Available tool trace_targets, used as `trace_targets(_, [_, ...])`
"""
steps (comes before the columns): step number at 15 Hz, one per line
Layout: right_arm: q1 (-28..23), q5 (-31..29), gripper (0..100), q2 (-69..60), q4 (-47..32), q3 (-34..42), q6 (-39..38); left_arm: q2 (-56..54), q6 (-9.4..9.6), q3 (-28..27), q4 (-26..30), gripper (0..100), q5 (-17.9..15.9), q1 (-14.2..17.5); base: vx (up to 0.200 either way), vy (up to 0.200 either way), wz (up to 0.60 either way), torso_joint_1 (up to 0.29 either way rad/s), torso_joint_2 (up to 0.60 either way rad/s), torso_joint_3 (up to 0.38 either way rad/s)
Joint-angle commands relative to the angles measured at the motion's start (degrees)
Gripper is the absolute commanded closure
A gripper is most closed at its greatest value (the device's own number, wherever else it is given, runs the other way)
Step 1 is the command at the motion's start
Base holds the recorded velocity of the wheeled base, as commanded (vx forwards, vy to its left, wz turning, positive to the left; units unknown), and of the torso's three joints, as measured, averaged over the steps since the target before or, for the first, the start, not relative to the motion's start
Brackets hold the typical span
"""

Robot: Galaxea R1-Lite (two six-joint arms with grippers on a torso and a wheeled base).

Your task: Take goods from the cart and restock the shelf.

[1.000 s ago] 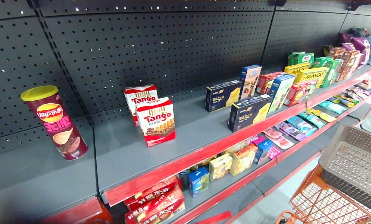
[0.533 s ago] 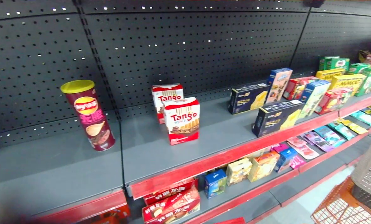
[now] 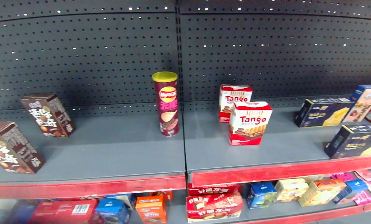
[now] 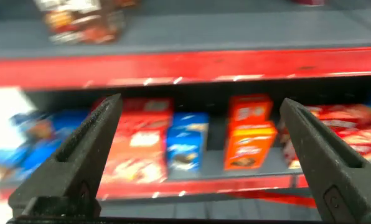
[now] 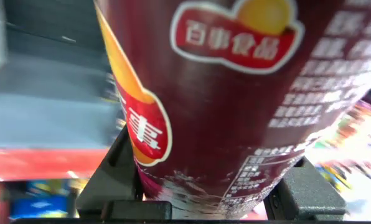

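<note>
My right gripper (image 5: 204,202) is shut on a maroon chips can (image 5: 235,93), whose body stands very close in the right wrist view between the black fingers (image 5: 111,180). A matching maroon chips can (image 3: 166,104) with a yellow lid stands upright at the back middle of the grey shelf (image 3: 110,149) in the head view. My left gripper (image 4: 199,102) is open with nothing between its fingers. It faces the red shelf edge (image 4: 185,65) and the boxes on the lower shelf.
Two red-and-white wafer boxes (image 3: 249,123) stand right of the shelved can. Two brown boxes (image 3: 48,114) stand at the left, dark blue boxes (image 3: 322,112) at the right. Bare shelf lies between the brown boxes and the can. The lower shelf (image 3: 204,214) holds several boxes.
The head camera has swung left, so the whole picture shifted right. The cart and basket left the frame and the brown boxes came in. The goods on the shelf kept their places.
</note>
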State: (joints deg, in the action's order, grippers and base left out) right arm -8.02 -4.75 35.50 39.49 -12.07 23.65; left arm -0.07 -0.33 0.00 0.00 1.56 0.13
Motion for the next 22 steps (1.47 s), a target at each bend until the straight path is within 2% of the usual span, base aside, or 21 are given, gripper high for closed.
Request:
trace_targets(1, [0.1,0.0,100,-0.7,0.0,0.1,0.1,0.1,-0.02,0.0,0.0,0,0.0,0.0,0.0,0.0,0.0,0.0,0.0,0.0])
trace_targets(22, [0.3,2.5,100,-2.0,0.0,0.5,1.8,0.1,-0.02,0.0,0.0,0,0.0,0.0,0.0,0.0,0.0,0.0,0.0,0.0])
